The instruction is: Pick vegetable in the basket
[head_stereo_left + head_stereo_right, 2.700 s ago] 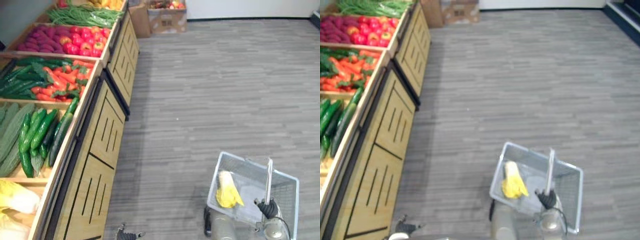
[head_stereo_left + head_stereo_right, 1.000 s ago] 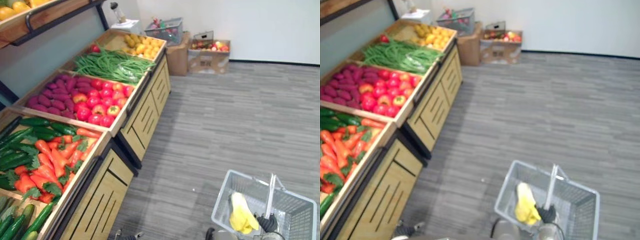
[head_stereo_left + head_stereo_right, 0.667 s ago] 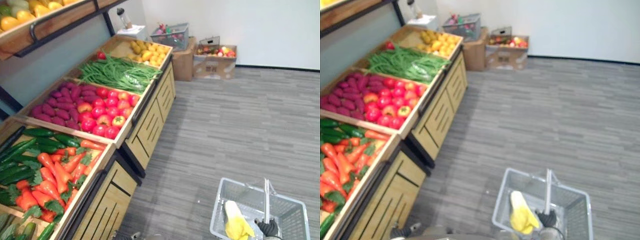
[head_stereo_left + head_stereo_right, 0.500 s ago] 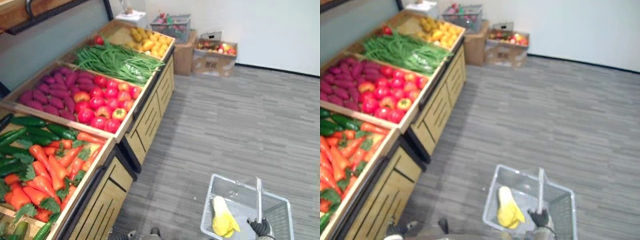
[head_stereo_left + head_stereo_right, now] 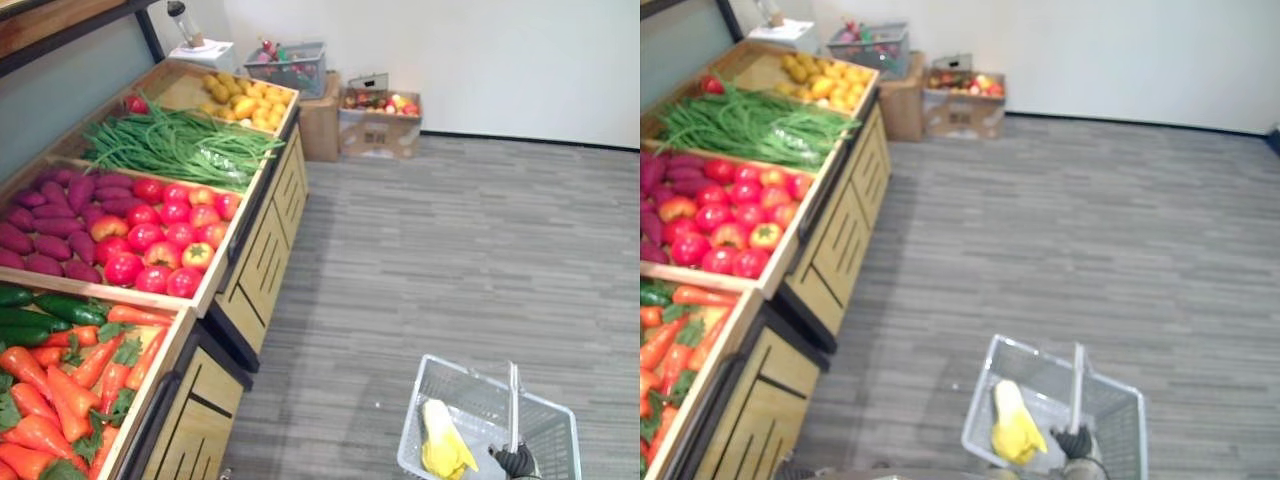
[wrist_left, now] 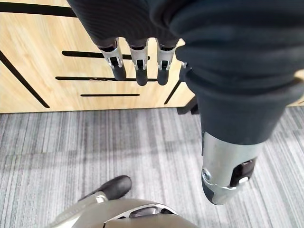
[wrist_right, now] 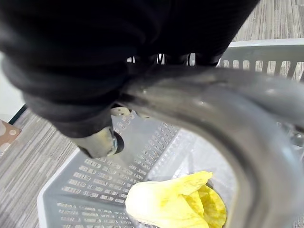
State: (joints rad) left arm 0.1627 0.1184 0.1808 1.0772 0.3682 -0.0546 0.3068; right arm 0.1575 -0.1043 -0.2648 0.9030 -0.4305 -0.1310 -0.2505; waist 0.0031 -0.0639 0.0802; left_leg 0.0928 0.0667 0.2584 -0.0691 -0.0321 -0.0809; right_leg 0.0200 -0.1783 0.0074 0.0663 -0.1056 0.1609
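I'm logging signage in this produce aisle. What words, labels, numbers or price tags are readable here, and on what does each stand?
No text is readable.
Cardboard box by the far wall: any print on its front is too small to read.
Wooden stand: no labels or price tags visible.
Basket: no label visible.

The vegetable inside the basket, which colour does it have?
Yellow, paler at one end. The vegetable shows best in the right wrist view, in the grey basket.

Grey floor lies open right of the produce stand; a handle (upright) crosses the basket mouth.
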